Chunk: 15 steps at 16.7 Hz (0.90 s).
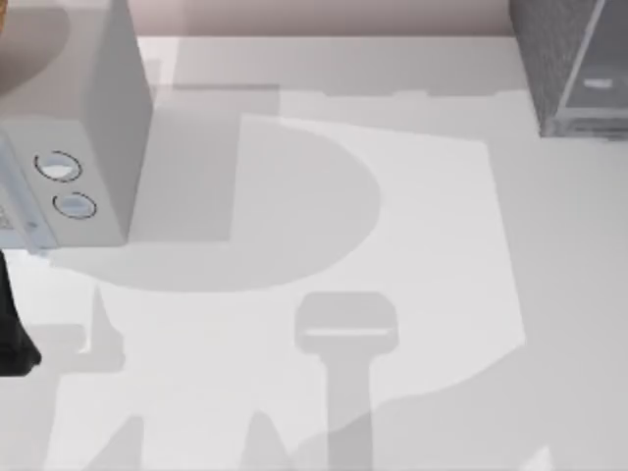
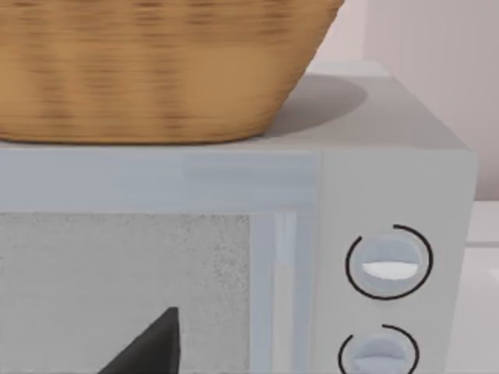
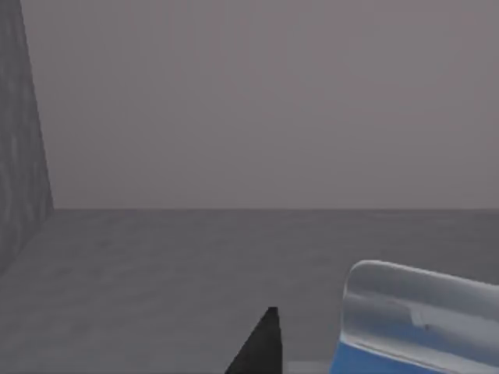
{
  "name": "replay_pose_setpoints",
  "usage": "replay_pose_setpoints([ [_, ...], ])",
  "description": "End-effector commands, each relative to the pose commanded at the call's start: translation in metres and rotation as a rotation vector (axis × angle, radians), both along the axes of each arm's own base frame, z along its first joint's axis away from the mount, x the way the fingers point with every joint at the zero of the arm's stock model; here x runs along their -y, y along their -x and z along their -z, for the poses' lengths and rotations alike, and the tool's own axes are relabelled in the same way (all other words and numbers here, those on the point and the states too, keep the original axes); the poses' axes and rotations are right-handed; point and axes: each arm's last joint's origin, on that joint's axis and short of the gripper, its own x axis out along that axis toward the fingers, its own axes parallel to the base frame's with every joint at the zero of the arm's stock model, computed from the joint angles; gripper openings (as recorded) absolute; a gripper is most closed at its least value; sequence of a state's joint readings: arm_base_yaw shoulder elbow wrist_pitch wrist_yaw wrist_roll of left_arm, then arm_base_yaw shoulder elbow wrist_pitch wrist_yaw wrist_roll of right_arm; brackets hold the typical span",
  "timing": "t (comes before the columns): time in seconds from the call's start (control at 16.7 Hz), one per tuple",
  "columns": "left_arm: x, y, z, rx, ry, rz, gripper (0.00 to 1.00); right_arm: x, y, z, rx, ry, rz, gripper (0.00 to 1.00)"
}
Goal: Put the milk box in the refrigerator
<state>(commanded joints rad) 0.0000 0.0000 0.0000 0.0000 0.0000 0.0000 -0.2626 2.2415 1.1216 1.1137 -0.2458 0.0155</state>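
Blue milk box (image 3: 421, 327) sits inside grey refrigerator (image 1: 574, 69) at 1 o'clock; right gripper's finger (image 3: 261, 347) beside it, grip undeterminable.

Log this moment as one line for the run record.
milk box: low against grey interior, right wrist view | refrigerator: top view's far right | left hand: facing dialled box under basket

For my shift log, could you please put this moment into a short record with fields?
Refrigerator: dark grey speckled cabinet, table's far right corner.
Milk box: blue and white carton top seen from the right wrist, over a grey floor between grey walls.
Dial appliance: light grey box, far left.
Basket: wicker, on top of the dial box.
Left arm: dark part at the table's left edge.
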Motion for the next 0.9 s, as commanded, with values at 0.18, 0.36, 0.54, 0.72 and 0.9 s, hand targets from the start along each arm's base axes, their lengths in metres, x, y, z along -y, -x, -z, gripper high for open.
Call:
replay_pose_setpoints([
  [0.18, 0.0, 0.0, 0.0, 0.0, 0.0, 0.0, 1.0, 0.002, -0.032, -0.008, 0.015, 0.002, 0.001, 0.0],
  [0.36, 0.0, 0.0, 0.0, 0.0, 0.0, 0.0, 1.0, 0.001, -0.062, -0.016, 0.02, 0.002, 0.001, 0.0],
  [0.54, 0.0, 0.0, 0.0, 0.0, 0.0, 0.0, 1.0, -0.001, -0.082, -0.018, 0.009, -0.002, -0.001, 0.0],
  [0.72, 0.0, 0.0, 0.0, 0.0, 0.0, 0.0, 1.0, -0.002, -0.089, -0.019, 0.002, -0.004, -0.002, 0.0],
  [0.9, 0.0, 0.0, 0.0, 0.0, 0.0, 0.0, 1.0, -0.002, -0.089, -0.019, 0.002, -0.004, -0.002, 0.0],
])
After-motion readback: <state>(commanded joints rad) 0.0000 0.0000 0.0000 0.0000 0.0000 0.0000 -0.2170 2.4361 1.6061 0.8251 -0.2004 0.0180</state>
